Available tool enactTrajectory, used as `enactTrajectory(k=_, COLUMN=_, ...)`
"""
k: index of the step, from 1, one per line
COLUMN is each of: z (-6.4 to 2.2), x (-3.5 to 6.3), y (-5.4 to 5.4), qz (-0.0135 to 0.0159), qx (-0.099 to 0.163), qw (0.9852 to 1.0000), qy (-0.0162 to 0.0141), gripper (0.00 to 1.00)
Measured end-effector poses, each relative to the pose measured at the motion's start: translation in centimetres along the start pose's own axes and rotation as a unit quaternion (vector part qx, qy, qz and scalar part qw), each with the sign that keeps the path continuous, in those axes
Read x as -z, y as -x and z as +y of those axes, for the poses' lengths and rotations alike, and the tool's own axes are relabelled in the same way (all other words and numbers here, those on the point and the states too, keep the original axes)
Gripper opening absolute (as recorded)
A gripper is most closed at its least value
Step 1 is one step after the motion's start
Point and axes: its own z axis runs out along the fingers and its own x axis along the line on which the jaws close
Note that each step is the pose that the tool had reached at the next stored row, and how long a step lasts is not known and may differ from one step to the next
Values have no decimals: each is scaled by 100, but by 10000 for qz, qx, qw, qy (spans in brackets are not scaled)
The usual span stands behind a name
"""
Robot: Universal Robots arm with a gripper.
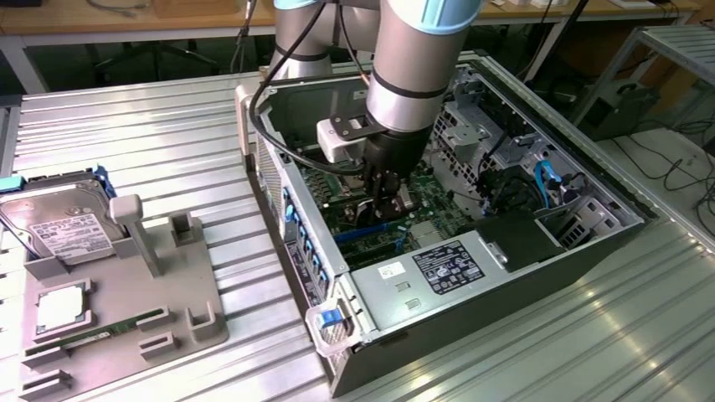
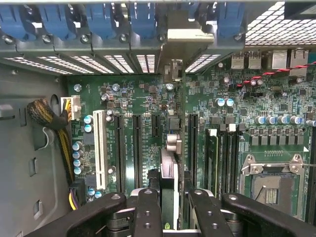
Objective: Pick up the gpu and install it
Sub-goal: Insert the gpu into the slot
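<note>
Gripper (image 1: pixel 386 203) down inside open computer case (image 1: pixel 581 251), over green motherboard (image 2: pixel 143 98). Fingers (image 2: pixel 148 212) clenched on gpu (image 2: pixel 170 168), held edge-on between the black pads, card standing upright above the board. Beige end bracket (image 2: pixel 183 35) of the card over the board, well away from rear slot wall and blue slot clips (image 2: pixel 101 19). Card lined along the black expansion slots (image 2: pixel 137 148), beside white slot (image 2: pixel 100 148); seated or not, cannot tell. Empty CPU socket (image 2: pixel 274 185) well apart to one side. Outside case, on the exterior view's left: grey parts fixture (image 1: pixel 146 285) on metal table (image 1: pixel 134 134), silver hard drive (image 1: pixel 62 226), green memory stick (image 1: pixel 100 328).
</note>
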Motion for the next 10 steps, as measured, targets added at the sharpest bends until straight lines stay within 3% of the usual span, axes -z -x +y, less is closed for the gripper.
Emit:
enactTrajectory(k=2, z=2, x=-9, y=0, qz=0, qx=0, qw=10000, qy=-2, gripper=27)
enactTrajectory(k=5, z=1, x=-10, y=0, qz=-1, qx=1, qw=10000, qy=-45, gripper=27)
enactTrajectory(k=10, z=8, x=-14, y=0, qz=0, qx=2, qw=10000, qy=-47, gripper=27)
